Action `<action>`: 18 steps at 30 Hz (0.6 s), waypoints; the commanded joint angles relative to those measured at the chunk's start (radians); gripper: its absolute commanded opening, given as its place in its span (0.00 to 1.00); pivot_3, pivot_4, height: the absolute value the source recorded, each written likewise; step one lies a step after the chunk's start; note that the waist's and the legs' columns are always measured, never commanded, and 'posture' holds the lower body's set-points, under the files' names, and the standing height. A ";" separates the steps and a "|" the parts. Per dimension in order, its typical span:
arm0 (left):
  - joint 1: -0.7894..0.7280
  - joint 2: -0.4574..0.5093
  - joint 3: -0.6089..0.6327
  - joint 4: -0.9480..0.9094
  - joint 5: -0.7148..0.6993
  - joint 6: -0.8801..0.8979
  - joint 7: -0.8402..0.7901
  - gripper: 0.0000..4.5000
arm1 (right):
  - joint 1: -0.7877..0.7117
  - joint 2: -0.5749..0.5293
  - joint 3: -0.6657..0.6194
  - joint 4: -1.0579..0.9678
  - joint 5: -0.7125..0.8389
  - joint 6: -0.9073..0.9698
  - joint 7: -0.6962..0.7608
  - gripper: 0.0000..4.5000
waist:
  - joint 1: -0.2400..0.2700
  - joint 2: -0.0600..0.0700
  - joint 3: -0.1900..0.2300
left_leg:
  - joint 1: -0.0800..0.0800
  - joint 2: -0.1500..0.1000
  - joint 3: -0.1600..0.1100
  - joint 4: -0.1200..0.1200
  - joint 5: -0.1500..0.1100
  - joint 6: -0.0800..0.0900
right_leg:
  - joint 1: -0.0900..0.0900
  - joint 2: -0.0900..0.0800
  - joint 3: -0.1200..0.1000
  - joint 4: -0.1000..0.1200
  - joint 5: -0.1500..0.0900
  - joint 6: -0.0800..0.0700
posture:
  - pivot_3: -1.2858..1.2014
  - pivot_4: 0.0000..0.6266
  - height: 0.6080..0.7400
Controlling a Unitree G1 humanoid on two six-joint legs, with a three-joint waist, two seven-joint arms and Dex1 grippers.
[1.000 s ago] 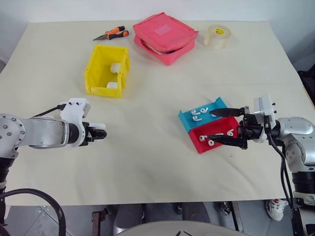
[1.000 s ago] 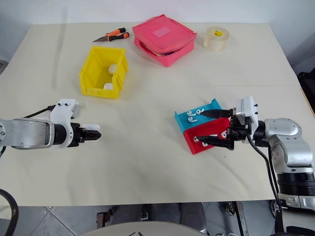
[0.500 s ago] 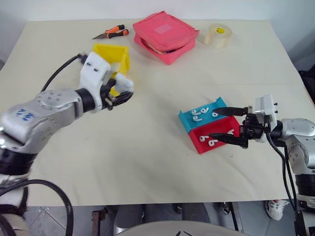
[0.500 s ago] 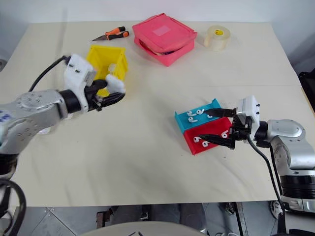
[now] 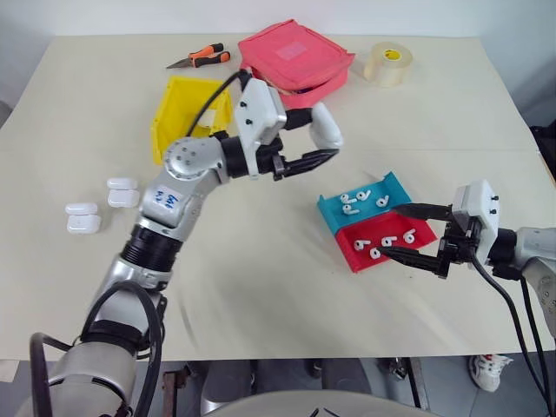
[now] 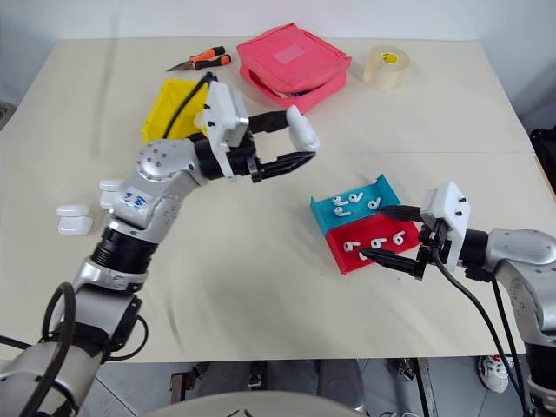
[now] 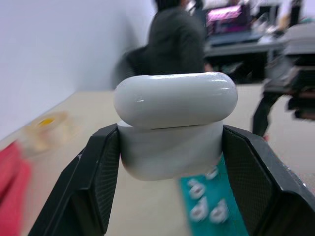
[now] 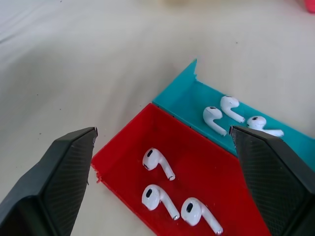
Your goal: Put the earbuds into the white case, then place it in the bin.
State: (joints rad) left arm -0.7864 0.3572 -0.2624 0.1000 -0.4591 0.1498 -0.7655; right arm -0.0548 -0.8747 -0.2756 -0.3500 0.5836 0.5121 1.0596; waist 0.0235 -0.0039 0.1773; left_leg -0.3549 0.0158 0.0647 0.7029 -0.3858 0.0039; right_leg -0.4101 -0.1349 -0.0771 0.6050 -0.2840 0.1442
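The right gripper [image 5: 415, 233] is spread wide, empty, beside red and blue shallow trays [image 5: 380, 228] of tiny white earbuds [image 8: 157, 163]. Farther, the glossy white rounded case [image 5: 326, 126] is clamped in the left gripper [image 5: 320, 143], mid-air; the yellow plastic bin [image 5: 176, 117] is partly hidden behind that arm.

We see a bright, even light from above on the table [image 5: 261, 287], and the shadows under things are soft and small. The white case [image 7: 172, 123] shines with a little glare along its top. Behind it, toward 12 o'clock, the person [image 7: 172, 34] and the room look blurry. The earbuds [image 8: 157, 164] look sharp.
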 commanded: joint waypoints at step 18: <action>0.412 -0.037 0.010 -0.393 0.009 0.075 -0.058 0.62 | 0.234 -0.069 -0.184 -0.371 0.013 0.219 -0.231 0.91 | 0.006 0.000 0.000 | 0.000 0.000 -0.003 0.005 0.000 0.001 | 0.002 -0.001 0.000 0.002 0.000 -0.001 | 0.52 0.24 1.00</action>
State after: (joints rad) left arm -0.3798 0.3292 -0.2632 -0.2380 -0.4501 0.2259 -0.8379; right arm 0.1789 -0.9519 -0.4107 -0.6801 0.5759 0.7230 0.8470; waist 0.0292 -0.0041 0.1775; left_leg -0.3551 0.0158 0.0617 0.7086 -0.3863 0.0050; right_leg -0.4081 -0.1359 -0.0772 0.6070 -0.2835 0.1432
